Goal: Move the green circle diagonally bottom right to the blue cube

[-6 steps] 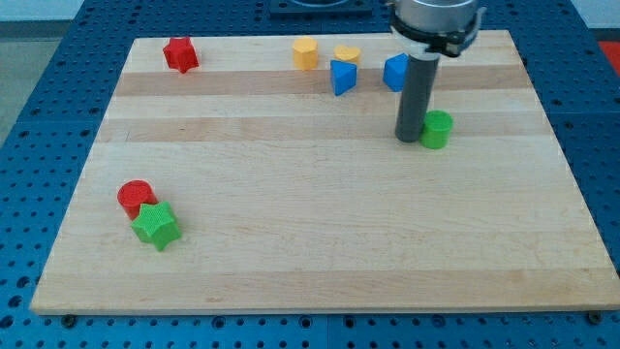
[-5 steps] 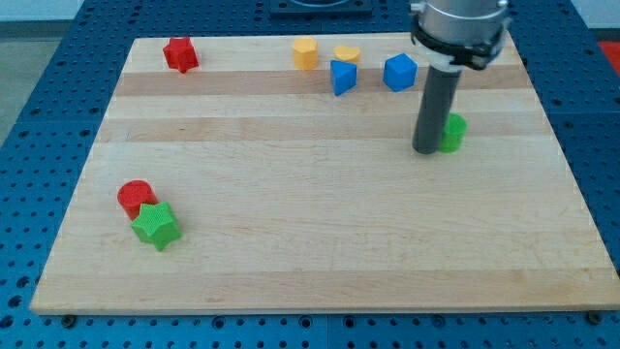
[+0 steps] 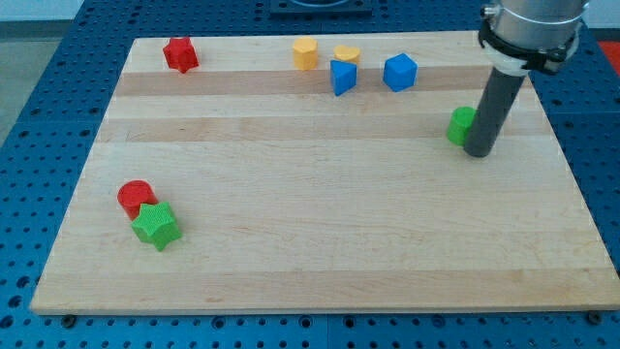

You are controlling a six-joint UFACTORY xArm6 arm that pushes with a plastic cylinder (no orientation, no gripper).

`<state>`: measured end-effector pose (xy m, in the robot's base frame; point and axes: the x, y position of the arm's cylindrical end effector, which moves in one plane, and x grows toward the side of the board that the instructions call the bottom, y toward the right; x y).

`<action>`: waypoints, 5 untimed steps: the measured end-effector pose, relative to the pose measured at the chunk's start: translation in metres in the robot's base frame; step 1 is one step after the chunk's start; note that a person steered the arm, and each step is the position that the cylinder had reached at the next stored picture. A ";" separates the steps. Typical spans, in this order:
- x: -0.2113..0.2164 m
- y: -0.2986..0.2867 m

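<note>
Green circle [image 3: 460, 126] sits near the view's right edge of the wooden board [image 3: 310, 242], below and to the right of the blue cube [image 3: 399, 72]. I see my tip [image 3: 479, 151] just beside the circle on its right, partly covering it; the rod has no jaws, so nothing opens or closes. Along the top lie a red star [image 3: 179, 53], a yellow block [image 3: 306, 52], a yellow heart [image 3: 347, 53] and a blue triangle [image 3: 342, 77]. Lower left, a red circle [image 3: 135, 197] touches a green star [image 3: 156, 225].
</note>
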<state>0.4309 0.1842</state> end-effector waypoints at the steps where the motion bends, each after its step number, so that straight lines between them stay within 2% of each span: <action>1: -0.001 -0.007; 5: -0.047 -0.007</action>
